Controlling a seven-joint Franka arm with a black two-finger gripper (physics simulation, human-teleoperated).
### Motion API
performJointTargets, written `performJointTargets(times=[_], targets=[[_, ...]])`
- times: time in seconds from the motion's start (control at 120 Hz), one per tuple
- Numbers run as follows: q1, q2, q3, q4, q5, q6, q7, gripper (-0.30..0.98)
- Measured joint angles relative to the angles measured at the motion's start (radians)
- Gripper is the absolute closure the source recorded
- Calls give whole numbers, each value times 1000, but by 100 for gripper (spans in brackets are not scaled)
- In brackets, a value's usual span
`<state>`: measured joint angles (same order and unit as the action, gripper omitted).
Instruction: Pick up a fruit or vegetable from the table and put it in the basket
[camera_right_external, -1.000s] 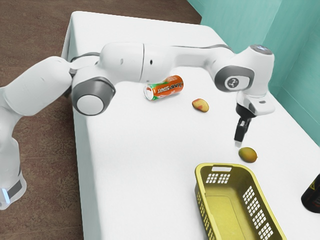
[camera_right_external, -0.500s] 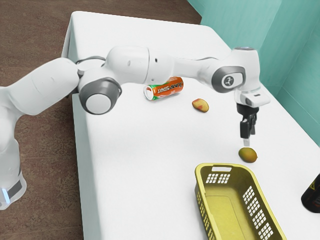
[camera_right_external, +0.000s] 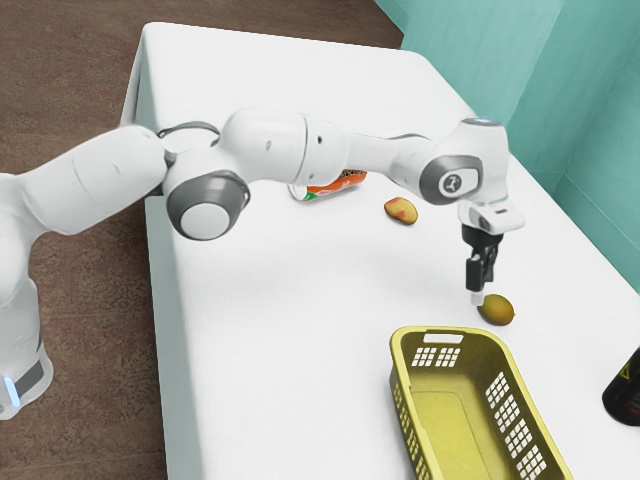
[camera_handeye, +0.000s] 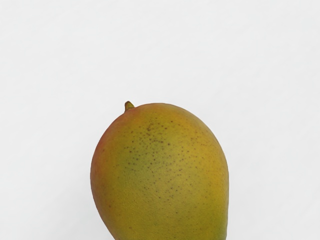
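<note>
Currently, by the clock of the exterior view: one mango (camera_right_external: 497, 310), whole, stemmed, lying on the white-covered table (camera_right_external: 290, 370); one yellow plastic basket (camera_right_external: 448, 334), standing empty near it at seven o'clock; one red-and-yellow fruit (camera_right_external: 401, 210), resting well apart at ten o'clock.

Step in hand, as judged: approach, with the mango seemingly serving as target and awaiting its grasp. Next move: probably calling for a small shift toward four o'clock, a final descent astride the fruit, then closing.

One robot arm (camera_right_external: 270, 145): entering from nine o'clock, stretching toward three, its wrist bending down. One black gripper (camera_right_external: 478, 297): pointing nearly at six o'clock, hanging close by the mango's ten o'clock side; whether it is standing released or clenched, the onlooker cannot tell.
</note>
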<state>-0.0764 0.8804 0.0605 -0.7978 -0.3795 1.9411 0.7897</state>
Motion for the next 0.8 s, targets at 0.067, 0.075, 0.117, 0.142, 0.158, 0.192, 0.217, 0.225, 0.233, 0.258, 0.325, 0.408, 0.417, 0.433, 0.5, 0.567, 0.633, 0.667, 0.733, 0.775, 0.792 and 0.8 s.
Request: performJointTargets(times=[0.067, 0.075, 0.117, 0.142, 0.158, 0.192, 0.217, 0.225, 0.233, 0.258, 0.325, 0.408, 0.417, 0.433, 0.5, 0.567, 0.633, 0.667, 0.733, 0.775, 0.792, 0.8], targets=[[-5, 17, -10, 3, -1, 11, 0, 0], [-5, 19, -13, 3, -1, 13, 0, 0], [-7, 26, -28, 5, -2, 25, -1, 0], [-7, 29, -36, 5, -2, 32, -1, 0], [-7, 31, -41, 6, -3, 37, -1, 0], [-8, 32, -48, 7, -4, 47, -1, 0], [-8, 33, -53, 10, -4, 55, -1, 0], [-8, 34, -54, 10, -4, 58, -1, 0], [-8, 34, -55, 11, -5, 61, -1, 0], [-8, 34, -58, 12, -5, 69, -1, 0], [-8, 35, -61, 13, -6, 95, -2, 0], [-8, 43, -63, 13, -7, 126, -2, 0], [-8, 44, -64, 13, -7, 129, -2, 0], [-8, 46, -65, 13, -7, 134, -2, 0], [-8, 52, -68, 14, -8, 154, -2, 0], [-8, 61, -69, 14, -8, 169, -3, 0], [-8, 69, -70, 14, -8, 180, -3, 0], [-8, 71, -70, 14, -8, 185, -3, 0], [-8, 76, -70, 14, -8, 193, -3, 0], [-7, 78, -70, 14, -8, 197, -3, 0], [-7, 78, -69, 14, -8, 199, -3, 0], [-7, 78, -69, 14, -8, 199, -3, 0]])
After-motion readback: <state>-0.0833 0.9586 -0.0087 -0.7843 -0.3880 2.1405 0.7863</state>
